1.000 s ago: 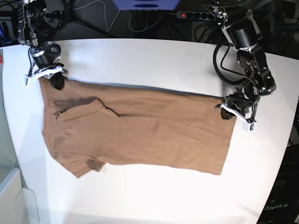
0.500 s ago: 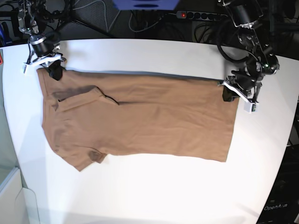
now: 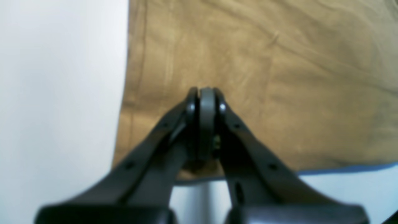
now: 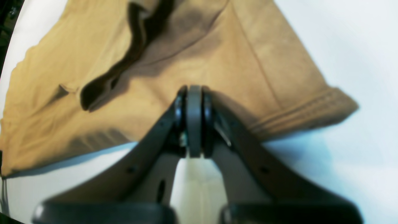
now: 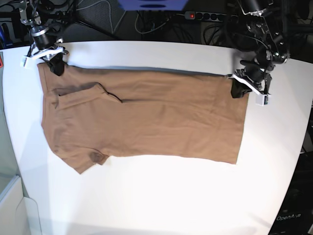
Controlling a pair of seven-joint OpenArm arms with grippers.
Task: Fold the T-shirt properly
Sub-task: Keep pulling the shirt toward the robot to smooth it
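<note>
Now both claws, left gripper [image 5: 238,91] and right gripper [image 5: 55,66], clamping the T-shirt [image 5: 146,122], sit farther back.

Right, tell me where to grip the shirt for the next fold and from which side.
Probably the two far corners of the shirt, reached from the table's far edge, as now: the left gripper is shut on the hem corner and the right gripper on the shoulder end. The shirt lies lengthwise, so that straight far edge lifts evenly toward the near edge.
</note>
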